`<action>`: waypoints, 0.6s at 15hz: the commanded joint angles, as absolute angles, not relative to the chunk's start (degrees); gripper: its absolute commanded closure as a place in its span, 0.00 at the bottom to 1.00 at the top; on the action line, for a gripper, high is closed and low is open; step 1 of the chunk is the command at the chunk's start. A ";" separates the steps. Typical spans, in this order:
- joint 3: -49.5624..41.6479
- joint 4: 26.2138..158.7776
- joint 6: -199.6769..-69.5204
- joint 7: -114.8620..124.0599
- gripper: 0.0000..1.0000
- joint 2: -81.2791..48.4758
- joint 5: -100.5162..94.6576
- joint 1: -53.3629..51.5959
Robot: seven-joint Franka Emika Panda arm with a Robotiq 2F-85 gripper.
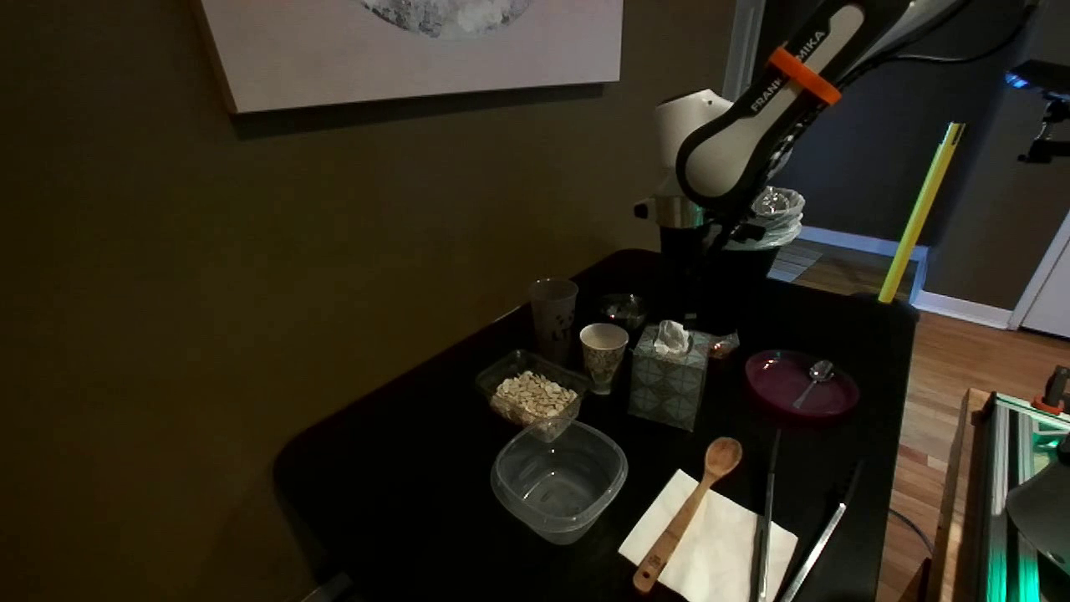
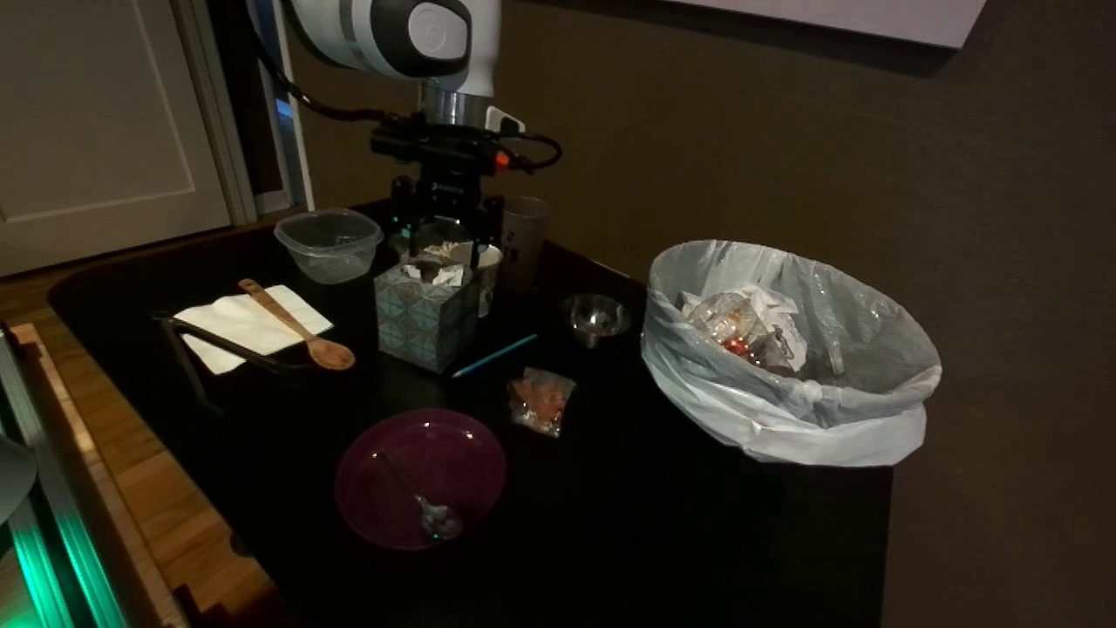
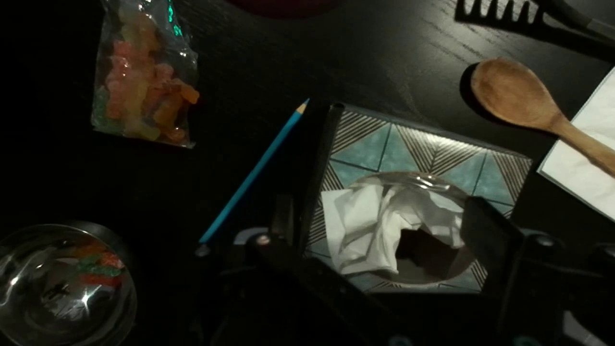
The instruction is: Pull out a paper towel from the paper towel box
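Observation:
The paper towel box [image 2: 427, 318] is a grey-teal patterned cube standing upright on the black table; it also shows in an exterior view [image 1: 667, 380] and the wrist view [image 3: 432, 144]. The white crumpled paper towel [image 3: 365, 226] sticks out of the oval opening in its top, leaning to one side, and shows in both exterior views [image 1: 672, 338] [image 2: 447, 276]. My gripper [image 3: 387, 218] is open and points down over the box top [image 2: 443, 237]. In the wrist view its fingers lie on either side of the paper towel, with nothing held. Their exact height above the box is unclear.
A paper cup [image 1: 603, 355], a tall cup [image 1: 553, 318] and an oat container [image 1: 535, 397] stand close by the box. A blue pencil [image 3: 254, 173], a candy bag [image 3: 144, 91] and a glass bowl [image 3: 67, 288] lie near. A lined trash bin [image 2: 785, 427] stands on the table.

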State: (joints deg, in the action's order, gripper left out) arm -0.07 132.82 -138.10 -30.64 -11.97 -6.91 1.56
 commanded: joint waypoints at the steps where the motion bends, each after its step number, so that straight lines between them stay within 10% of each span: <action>1: 1.07 131.00 -138.87 -32.65 0.42 -14.61 -5.62 2.95; 9: 2.16 127.83 -139.85 -33.68 0.99 -19.28 -6.19 3.52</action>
State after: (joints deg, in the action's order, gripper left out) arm 1.04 129.80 -138.31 -32.10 -16.06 -6.85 2.49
